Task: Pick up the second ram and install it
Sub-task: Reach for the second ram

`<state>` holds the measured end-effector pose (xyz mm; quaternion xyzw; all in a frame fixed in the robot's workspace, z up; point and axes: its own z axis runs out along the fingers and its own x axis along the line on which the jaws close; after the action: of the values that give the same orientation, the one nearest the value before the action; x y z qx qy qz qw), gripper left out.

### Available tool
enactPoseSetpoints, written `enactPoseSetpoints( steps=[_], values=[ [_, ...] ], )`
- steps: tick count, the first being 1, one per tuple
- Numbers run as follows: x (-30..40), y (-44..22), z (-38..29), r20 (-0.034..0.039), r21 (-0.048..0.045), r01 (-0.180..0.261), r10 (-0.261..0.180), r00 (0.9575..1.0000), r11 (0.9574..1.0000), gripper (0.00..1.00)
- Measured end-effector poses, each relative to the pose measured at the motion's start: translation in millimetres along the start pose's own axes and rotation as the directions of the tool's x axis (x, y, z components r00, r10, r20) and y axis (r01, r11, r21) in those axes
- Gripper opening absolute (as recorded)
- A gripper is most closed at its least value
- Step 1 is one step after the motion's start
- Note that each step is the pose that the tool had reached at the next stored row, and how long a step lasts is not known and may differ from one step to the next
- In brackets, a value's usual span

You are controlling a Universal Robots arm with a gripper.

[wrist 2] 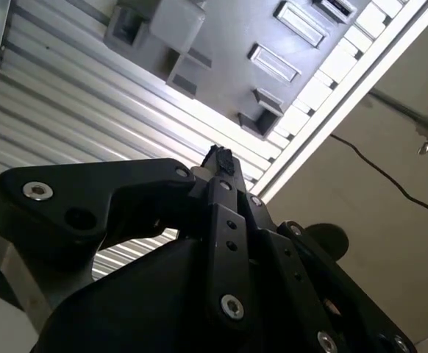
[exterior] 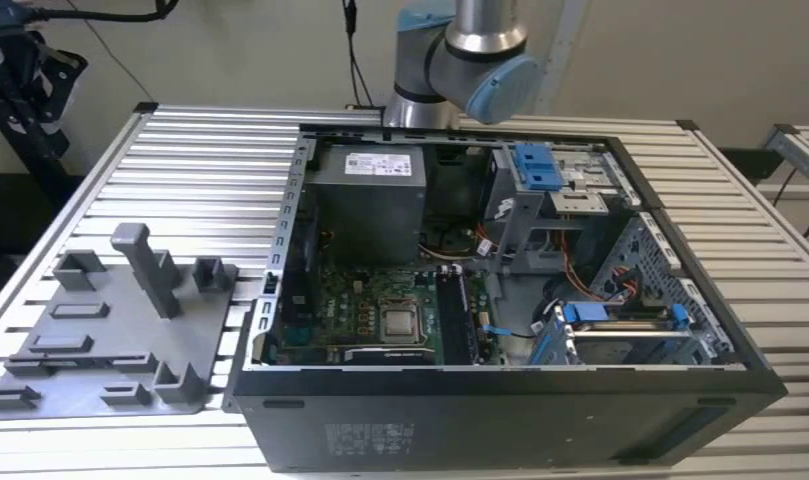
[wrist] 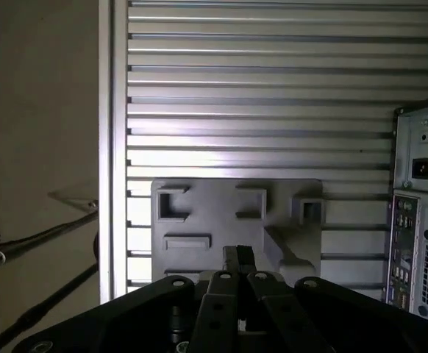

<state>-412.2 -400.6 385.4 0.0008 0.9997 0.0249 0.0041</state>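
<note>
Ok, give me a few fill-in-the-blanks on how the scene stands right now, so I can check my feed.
1. The computer case lies on the slatted table with its side panel ___.
2. The grey fixture plate sits on the exterior view's ___ of the case.
3. In both wrist views the end effector is ___, gripping nothing.
Missing words: off; left; shut.

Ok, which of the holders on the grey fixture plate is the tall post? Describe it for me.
On the slatted metal table, at the exterior view's left of the open computer case, lies a flat grey fixture plate. In its far half stands the tall post, a narrow upright slab rising well above the low blocks around it.
</note>
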Motion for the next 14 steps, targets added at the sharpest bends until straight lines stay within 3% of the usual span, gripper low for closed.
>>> enactPoseSetpoints(
  steps=[5,14],
  values=[
    [0.1,-5.0,0.0,-0.0007,0.0000,0.000,0.000,1.0000,1.0000,0.11],
    [0.0,-27.8,-0.5,-0.0020,0.0000,0.000,0.000,1.0000,1.0000,0.11]
  ],
)
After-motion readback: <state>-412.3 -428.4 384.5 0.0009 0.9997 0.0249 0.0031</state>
